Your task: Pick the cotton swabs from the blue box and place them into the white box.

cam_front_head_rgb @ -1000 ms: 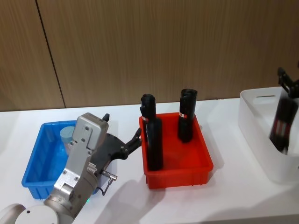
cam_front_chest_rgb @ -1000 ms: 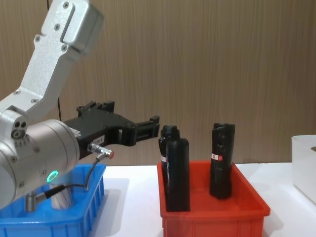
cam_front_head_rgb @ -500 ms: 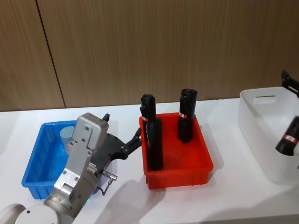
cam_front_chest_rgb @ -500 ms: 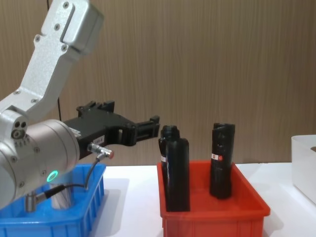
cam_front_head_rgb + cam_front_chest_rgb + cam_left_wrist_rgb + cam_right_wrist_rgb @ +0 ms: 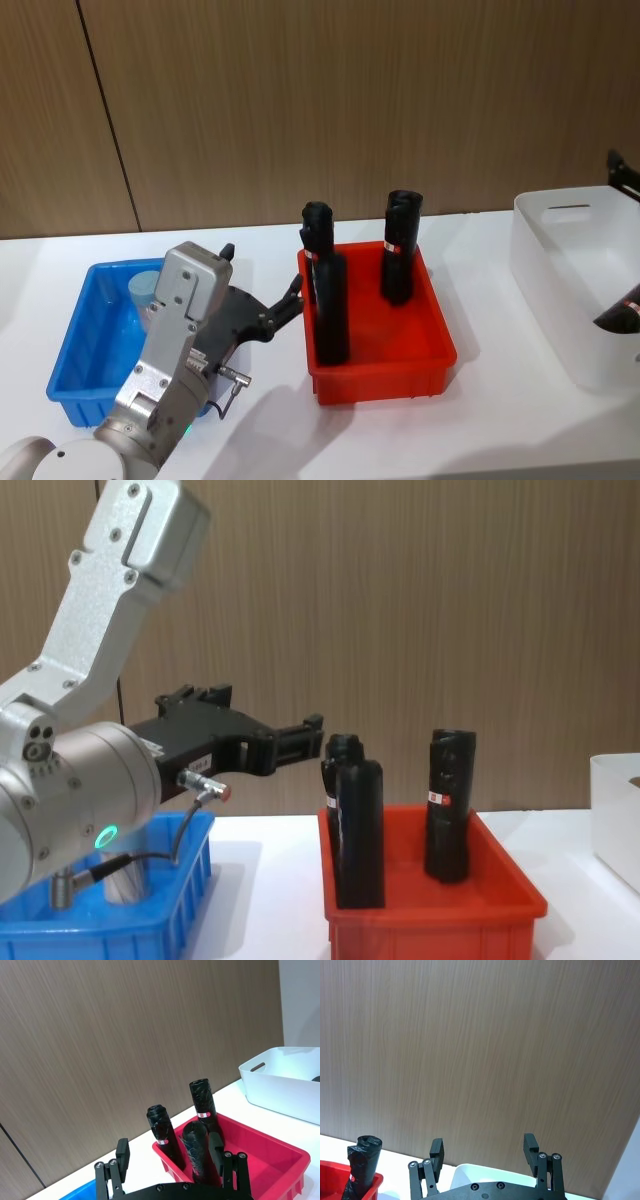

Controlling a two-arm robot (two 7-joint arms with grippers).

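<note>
1. The left gripper (image 5: 290, 300) hangs with its fingers spread and nothing between them, pointing toward the red bin (image 5: 440, 362) from a spot just past the blue box's (image 5: 70, 350) rim.
2. Behind and below that gripper, one jar of cotton swabs (image 5: 146, 290) stands upright near the far end of the blue box, its grey-blue lid facing up; the arm's housing covers part of the box floor, so whether more jars are there cannot be told.
3. The jar looks light and rigid, with smooth clear plastic walls that are likely slippery. A grip across the round body just under the lid, with moderate squeeze, seems safest; pinching the lid alone risks it popping off.
4. Ahead of the left gripper, three black bottles (image 5: 328, 300) stand in the red bin, tall enough to snag a low carry.
5. The right gripper (image 5: 485, 1152), fingers apart and empty, is up at the far rim of the white box (image 5: 560, 290), well apart from the left gripper, and a black bottle (image 5: 622, 308) lies inside that box.
</note>
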